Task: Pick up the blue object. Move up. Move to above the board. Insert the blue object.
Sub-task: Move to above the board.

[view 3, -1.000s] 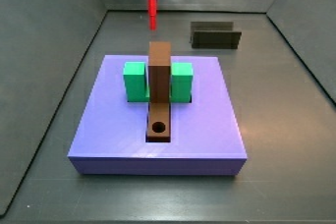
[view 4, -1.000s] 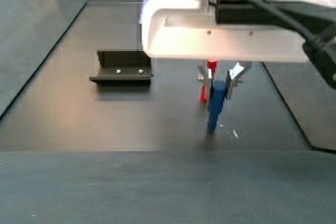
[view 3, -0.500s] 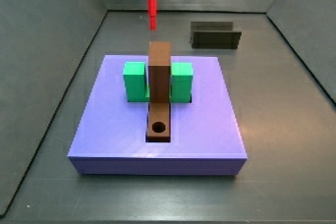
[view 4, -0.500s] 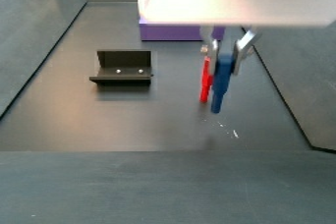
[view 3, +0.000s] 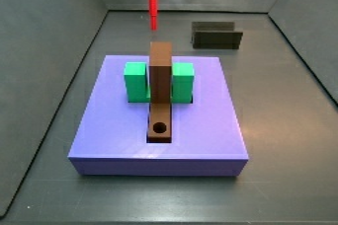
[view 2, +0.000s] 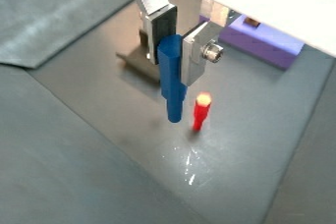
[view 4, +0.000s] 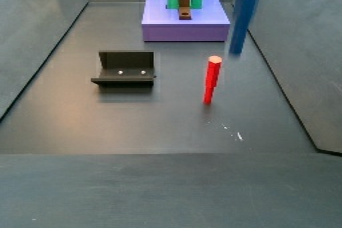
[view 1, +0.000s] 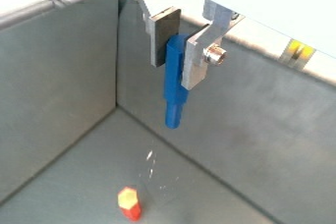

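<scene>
Since a second ago, our gripper (view 1: 175,43) has gone up with the blue object (view 1: 174,81), so in a side view only the lower part of the rod (view 4: 246,12) shows, high over the floor. The red stick (view 4: 211,80) has stayed standing on the floor.

The biggest thing we see is the purple slab (view 3: 158,120). We use it as our landmark. On top of it stands the board (view 3: 160,89), an upright brown block with a round hole (view 3: 160,128) in its low foot. Two green blocks (view 3: 136,82) sit tight against the board, one on each side.

Off the slab, on the floor, stands the dark fixture (view 4: 124,69). The red stick is also off the slab, standing up straight.

Our gripper is squeezed onto the blue object near its top. The rod hangs straight down, off to the side of the slab, above the red stick and not touching it.
</scene>
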